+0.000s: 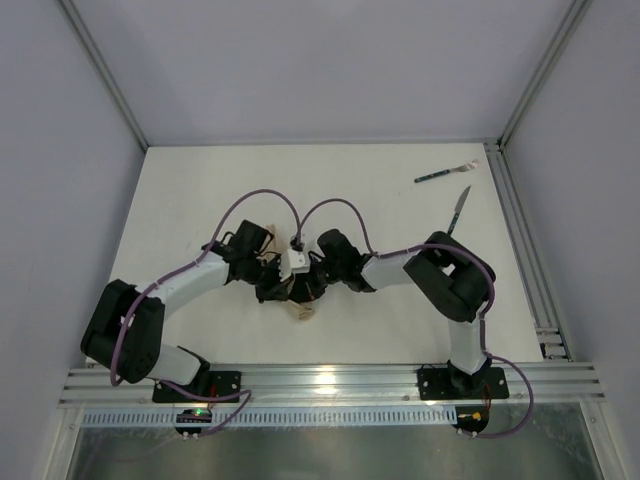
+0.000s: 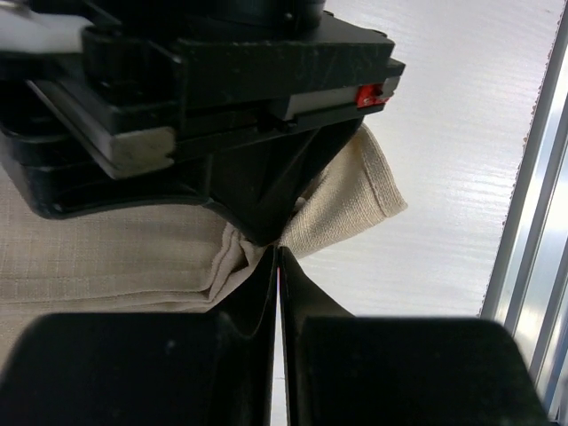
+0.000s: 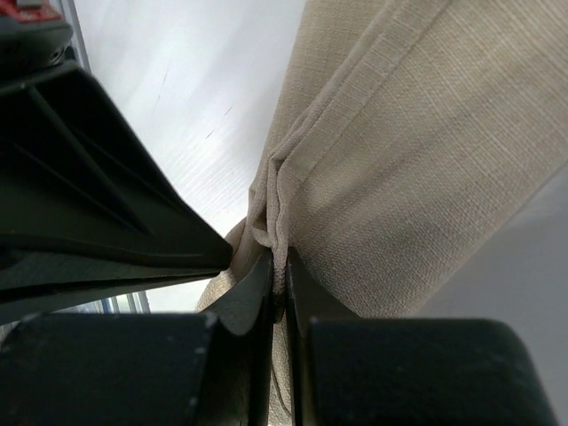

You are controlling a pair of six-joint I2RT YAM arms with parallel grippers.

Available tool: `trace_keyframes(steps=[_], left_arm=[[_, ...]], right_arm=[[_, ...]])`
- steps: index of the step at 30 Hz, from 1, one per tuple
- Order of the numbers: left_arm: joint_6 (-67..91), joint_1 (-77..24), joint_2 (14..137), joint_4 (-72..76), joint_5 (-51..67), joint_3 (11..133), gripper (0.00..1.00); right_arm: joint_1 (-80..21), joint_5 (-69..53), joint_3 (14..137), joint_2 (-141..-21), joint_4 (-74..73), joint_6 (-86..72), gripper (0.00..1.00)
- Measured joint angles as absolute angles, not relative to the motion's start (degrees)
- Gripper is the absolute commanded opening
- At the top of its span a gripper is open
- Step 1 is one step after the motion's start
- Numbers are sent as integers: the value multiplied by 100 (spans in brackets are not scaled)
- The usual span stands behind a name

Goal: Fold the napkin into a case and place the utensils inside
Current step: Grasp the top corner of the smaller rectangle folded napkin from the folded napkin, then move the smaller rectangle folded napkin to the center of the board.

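We pinched the bunched napkin (image 3: 399,160) tight in the right hand (image 3: 280,275), the empty left hand tip to tip with it, while the fork (image 1: 445,174) and knife (image 1: 459,210) lay far right on the surface (image 1: 350,190).

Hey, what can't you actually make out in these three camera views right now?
Napkin: top view, mostly hidden under left gripper and right gripper; fold shape unreadable.
Fork, knife: top view, too small for detail.
Napkin's outer edges: both wrist views, cut off by the frame.
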State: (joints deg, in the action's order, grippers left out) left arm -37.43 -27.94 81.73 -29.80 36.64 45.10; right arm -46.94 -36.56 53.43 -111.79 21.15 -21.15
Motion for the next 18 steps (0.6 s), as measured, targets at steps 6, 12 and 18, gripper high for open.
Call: trace_keyframes(steps=[6, 12, 18], left_arm=[[-3795, -2788, 8173, -3046, 3647, 4456, 0], [-3894, -2788, 8171, -3297, 3649, 4431, 0], [-4115, -2753, 8169, -3688, 3610, 4429, 35]], right_arm=[[-4790, -3927, 5262, -11131, 2056, -1833, 4], [-4941, -4119, 5247, -11098, 1920, -1533, 4], [-5078, -4217, 5216, -11098, 1844, -1382, 4]])
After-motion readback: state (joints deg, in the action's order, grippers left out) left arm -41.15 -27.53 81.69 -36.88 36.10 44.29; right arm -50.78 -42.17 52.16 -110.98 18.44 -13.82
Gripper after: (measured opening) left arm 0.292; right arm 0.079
